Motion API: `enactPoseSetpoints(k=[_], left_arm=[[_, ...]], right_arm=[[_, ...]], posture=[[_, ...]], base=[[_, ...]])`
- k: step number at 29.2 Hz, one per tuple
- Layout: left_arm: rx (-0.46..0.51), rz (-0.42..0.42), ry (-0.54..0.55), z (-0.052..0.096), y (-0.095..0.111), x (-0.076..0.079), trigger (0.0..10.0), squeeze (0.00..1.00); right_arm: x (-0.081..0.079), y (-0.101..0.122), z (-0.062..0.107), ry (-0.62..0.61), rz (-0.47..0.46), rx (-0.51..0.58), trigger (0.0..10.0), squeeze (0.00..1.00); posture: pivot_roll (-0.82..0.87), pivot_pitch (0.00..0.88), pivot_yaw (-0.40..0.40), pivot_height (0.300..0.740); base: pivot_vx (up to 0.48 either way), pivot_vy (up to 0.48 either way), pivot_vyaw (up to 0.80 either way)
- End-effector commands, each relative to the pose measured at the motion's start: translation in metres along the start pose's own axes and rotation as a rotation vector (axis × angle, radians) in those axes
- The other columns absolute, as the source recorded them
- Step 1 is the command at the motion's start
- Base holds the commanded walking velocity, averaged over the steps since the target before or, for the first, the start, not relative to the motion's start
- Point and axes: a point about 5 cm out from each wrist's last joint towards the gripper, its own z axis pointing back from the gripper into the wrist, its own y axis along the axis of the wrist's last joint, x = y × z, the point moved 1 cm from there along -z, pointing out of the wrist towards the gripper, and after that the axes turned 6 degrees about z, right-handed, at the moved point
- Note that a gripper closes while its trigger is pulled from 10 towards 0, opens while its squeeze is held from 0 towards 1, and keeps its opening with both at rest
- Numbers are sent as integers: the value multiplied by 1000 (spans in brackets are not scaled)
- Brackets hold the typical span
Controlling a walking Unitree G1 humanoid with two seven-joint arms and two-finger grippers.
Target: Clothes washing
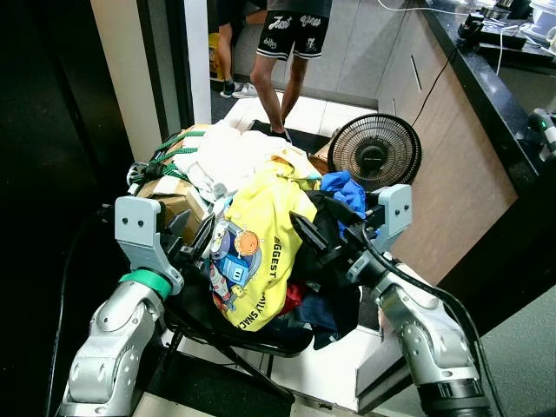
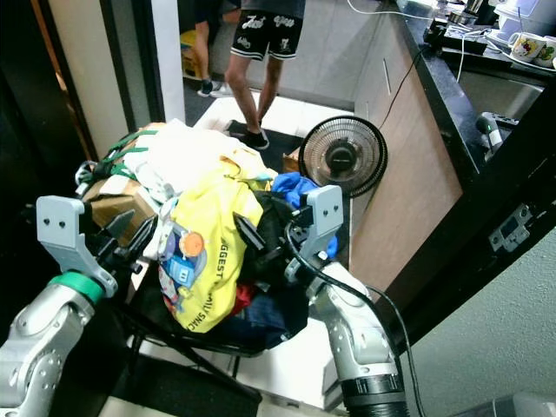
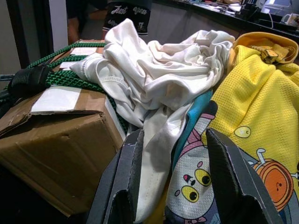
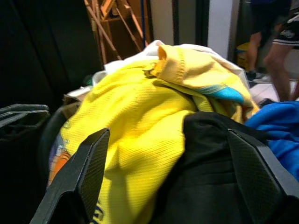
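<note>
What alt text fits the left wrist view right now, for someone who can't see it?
The left gripper, fingers open, reaches toward a laundry pile: a white garment draped beside a yellow cartoon-print shirt. A cardboard box with green straps sits alongside.

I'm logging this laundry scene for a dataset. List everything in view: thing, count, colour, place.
yellow shirt: 1, yellow with cartoon print, front of the pile on the chair
white garment: 1, white, behind the yellow shirt
black garment: 1, black, right of the yellow shirt
blue cloth: 1, blue, back right of the pile
cardboard box: 1, brown, left of the pile
fan: 1, black, on the floor behind
people's legs: 2 people, black shorts, background
left gripper: open, at the white garment
right gripper: open, at the black garment
</note>
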Motion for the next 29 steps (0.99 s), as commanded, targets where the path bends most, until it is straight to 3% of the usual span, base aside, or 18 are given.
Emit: enactPoseSetpoints(k=[1, 14, 23, 25, 26, 28, 29], left_arm=[[-16, 1, -21, 3, -2, 3, 10000, 0], [-22, 5, -38, 3, -2, 5, 10000, 0], [-14, 6, -36, 0, 0, 6, 10000, 0], [-18, 2, -41, -1, -1, 6, 10000, 0], [-20, 2, -43, -1, -1, 6, 10000, 0], [-21, 1, -44, -1, -2, 7, 10000, 0], [-22, 1, -46, -1, -2, 7, 10000, 0]], right_arm=[[1, -9, 5, -9, 44, -47, 10000, 0], [0, -13, 7, -23, 32, -45, 10000, 0], [0, -15, -4, -60, 21, -28, 10000, 0], [2, -16, -8, -80, 20, -27, 9608, 0], [3, -17, -9, -93, 17, -29, 8314, 0], [4, -18, -9, -102, 15, -30, 8314, 0], [6, -18, -10, -109, 13, -31, 5020, 0]], posture=[[72, 0, -28, 740], [74, 0, -26, 740], [78, 0, -28, 740], [77, 0, -26, 740], [77, 0, -26, 740], [77, 0, -26, 740], [75, 0, -23, 740]], base=[[0, 0, 0], [0, 0, 0], [0, 0, 0], [0, 0, 0], [0, 0, 0], [0, 0, 0], [0, 0, 0]])
